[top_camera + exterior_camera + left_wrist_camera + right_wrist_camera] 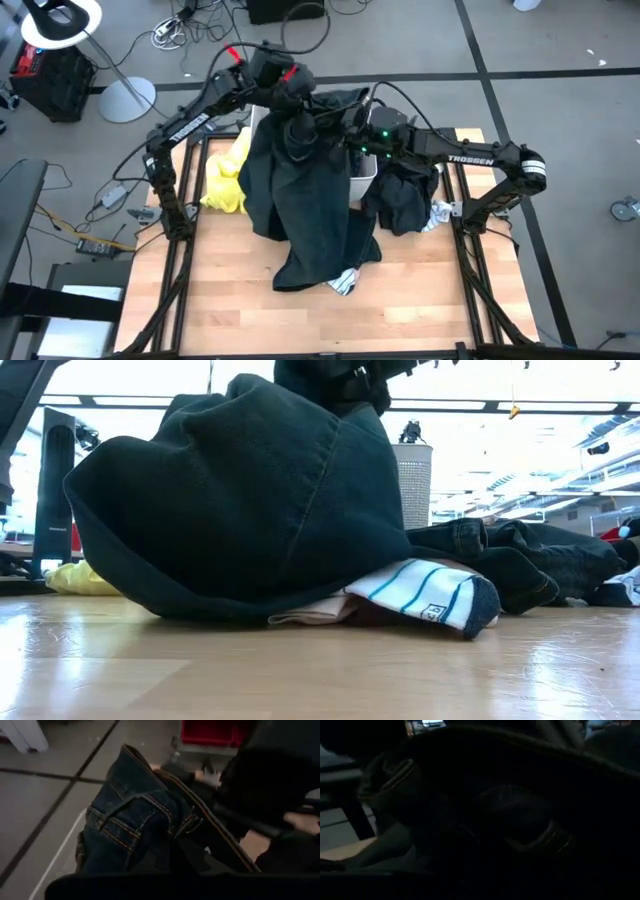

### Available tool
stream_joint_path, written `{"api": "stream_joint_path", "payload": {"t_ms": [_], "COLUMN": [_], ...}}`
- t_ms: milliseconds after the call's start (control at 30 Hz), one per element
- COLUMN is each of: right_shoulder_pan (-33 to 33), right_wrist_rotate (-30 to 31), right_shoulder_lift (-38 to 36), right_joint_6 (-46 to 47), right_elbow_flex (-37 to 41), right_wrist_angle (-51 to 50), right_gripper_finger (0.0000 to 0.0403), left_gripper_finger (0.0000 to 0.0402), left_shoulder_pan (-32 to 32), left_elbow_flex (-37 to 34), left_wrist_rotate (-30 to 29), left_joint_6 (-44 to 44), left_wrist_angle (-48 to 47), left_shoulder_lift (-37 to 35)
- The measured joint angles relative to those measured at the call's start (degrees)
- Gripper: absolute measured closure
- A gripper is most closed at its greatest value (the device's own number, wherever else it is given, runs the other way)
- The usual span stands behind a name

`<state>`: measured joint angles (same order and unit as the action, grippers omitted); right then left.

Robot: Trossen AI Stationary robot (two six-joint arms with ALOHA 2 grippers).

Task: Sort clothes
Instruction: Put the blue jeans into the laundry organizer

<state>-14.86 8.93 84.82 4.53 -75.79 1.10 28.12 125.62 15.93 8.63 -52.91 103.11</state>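
Observation:
A big dark denim garment point(310, 210) hangs from my left gripper point(298, 125), which is shut on it above the table's far middle. Its waistband point(130, 820) shows close up in the left wrist view. Its lower end point(250, 500) is heaped on the table over a white-striped piece point(430, 595). My right gripper point(352, 140) stands open right beside the hanging cloth, at the white bin point(362, 182). Dark cloth point(510, 820) fills its wrist view, and I cannot tell whether it touches. A yellow garment point(225, 180) lies at the left, a black one point(405, 200) at the right. My left gripper holds the dark denim garment near its top, by bunched cloth point(300, 140) that covers the fingers, so the exact part is hidden. It comes from above, slanting down. The garment hangs slack below it, with its lower end point(320, 260) on the table.
The white bin stands at the far middle, mostly covered by the hanging cloth. Another white-striped piece point(437, 215) lies by the right arm's base. Bare wooden tabletop point(250, 310) lies along the near edge. Both arms are close together over the far middle.

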Motion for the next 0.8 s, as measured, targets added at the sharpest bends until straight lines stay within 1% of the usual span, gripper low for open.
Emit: {"api": "stream_joint_path", "payload": {"t_ms": [100,233,333,500,567,700,800], "right_shoulder_pan": [-0.76,-1.51,-1.59,-1.57,-1.73,-2.48,-3.11], "right_wrist_rotate": [0.24,0.42,0.28,-0.31,-1.42,-4.1,-5.57], "right_shoulder_lift": [-0.08,0.28,0.79,2.18,3.34,5.46,6.25], "right_joint_6": [1.42,5.88,7.58,8.76,9.9,12.72,13.82], "right_elbow_flex": [0.0,-0.07,-0.07,-0.08,-0.11,-0.09,-0.07], "right_wrist_angle": [-3.31,-8.88,-9.54,-8.15,-8.35,-8.67,-8.98], "right_gripper_finger": [0.019,0.02,0.0207,0.0218,0.0222,0.0231,0.0235], "left_gripper_finger": [0.0394,0.0394,0.0394,0.0394,0.0394,0.0386,0.0358], "left_shoulder_pan": [1.85,4.08,5.75,7.77,8.3,8.83,8.96], "left_elbow_flex": [-3.95,-8.55,-13.05,-20.98,-23.22,-25.58,-25.68], "left_wrist_rotate": [0.66,0.87,2.03,8.08,10.65,10.31,8.92], "left_joint_6": [0.16,1.94,1.96,1.64,-0.03,-2.46,-2.05], "left_wrist_angle": [0.39,0.54,0.57,2.62,4.15,5.74,5.9], "left_shoulder_lift": [-0.13,0.02,-0.14,-0.02,-0.04,-0.02,-0.04]}}
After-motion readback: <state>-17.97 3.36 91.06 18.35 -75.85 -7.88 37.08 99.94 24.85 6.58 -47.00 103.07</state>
